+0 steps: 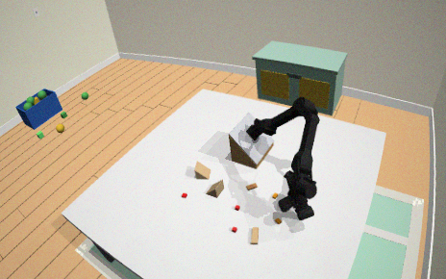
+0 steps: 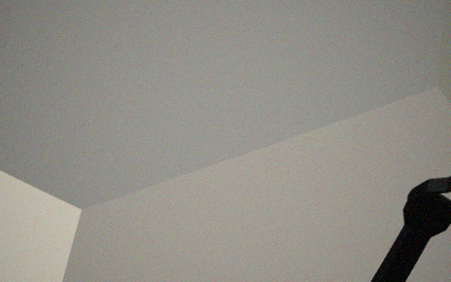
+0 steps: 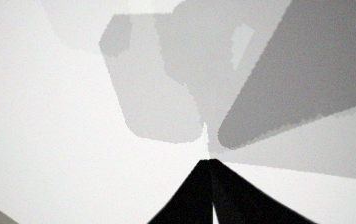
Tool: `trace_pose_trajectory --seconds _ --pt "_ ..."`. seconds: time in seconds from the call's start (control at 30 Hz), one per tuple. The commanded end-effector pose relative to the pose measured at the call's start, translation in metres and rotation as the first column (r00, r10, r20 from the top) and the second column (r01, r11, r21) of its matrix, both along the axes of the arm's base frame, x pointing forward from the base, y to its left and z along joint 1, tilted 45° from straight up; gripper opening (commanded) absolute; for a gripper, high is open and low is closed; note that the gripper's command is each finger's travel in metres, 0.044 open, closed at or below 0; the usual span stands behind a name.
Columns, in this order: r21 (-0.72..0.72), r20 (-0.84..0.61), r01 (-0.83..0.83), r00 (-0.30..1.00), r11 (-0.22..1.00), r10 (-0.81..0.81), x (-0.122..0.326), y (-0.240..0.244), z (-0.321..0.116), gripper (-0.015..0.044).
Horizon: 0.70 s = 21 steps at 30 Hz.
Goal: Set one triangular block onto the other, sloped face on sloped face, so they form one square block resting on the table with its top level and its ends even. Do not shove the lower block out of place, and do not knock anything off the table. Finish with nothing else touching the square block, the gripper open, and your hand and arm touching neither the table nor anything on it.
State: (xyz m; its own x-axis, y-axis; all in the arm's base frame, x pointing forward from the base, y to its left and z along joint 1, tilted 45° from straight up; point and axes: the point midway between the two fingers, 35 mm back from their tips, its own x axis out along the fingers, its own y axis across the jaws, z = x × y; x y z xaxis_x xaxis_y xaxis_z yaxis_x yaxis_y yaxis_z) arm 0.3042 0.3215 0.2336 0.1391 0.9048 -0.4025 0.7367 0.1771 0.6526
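Observation:
Two triangular blocks stand apart on the white table (image 1: 135,192), left of centre in the top view. The lighter tan block (image 1: 202,170) is farther back and left. The browner block (image 1: 215,189) is nearer the camera and to its right, with a triangular end showing. My gripper (image 1: 296,211) (image 3: 208,167) is shut with nothing between its fingertips. It is over the right part of the table, well to the right of both blocks. The wrist view shows only white surface and shadows beyond the tips. The exterior view shows walls and part of the arm, no blocks.
A large wedge (image 1: 241,151) under the arm's base stands behind the blocks. Flat wooden pieces (image 1: 251,187) (image 1: 255,236), red cubes (image 1: 184,195) (image 1: 236,207) (image 1: 235,229) and orange cubes (image 1: 275,195) (image 1: 278,221) lie around, the orange ones near my hand.

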Motion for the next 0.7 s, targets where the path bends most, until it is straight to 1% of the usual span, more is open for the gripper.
trace_pose_trajectory --seconds 0.0,0.13,0.27,0.3,0.43,0.5,0.6,0.67 --pt "-0.103 -0.187 0.159 0.967 0.982 -0.176 0.031 -0.048 -0.048 0.0" --pt "-0.204 -0.332 0.283 0.881 0.937 -0.338 0.048 -0.098 -0.087 0.0" --pt "-0.296 -0.455 0.373 0.754 0.879 -0.473 0.054 -0.143 -0.119 0.0" --pt "-0.323 -0.497 0.398 0.7 0.859 -0.512 0.055 -0.156 -0.13 0.0" --pt "-0.433 -0.637 0.472 0.444 0.768 -0.631 0.05 -0.208 -0.167 0.0" --pt "-0.488 -0.687 0.494 0.292 0.72 -0.666 0.044 -0.233 -0.185 0.0" --pt "-0.573 -0.734 0.505 0.033 0.645 -0.678 0.028 -0.27 -0.209 0.0" --pt "-0.629 -0.742 0.497 -0.153 0.598 -0.653 0.013 -0.293 -0.224 0.0"
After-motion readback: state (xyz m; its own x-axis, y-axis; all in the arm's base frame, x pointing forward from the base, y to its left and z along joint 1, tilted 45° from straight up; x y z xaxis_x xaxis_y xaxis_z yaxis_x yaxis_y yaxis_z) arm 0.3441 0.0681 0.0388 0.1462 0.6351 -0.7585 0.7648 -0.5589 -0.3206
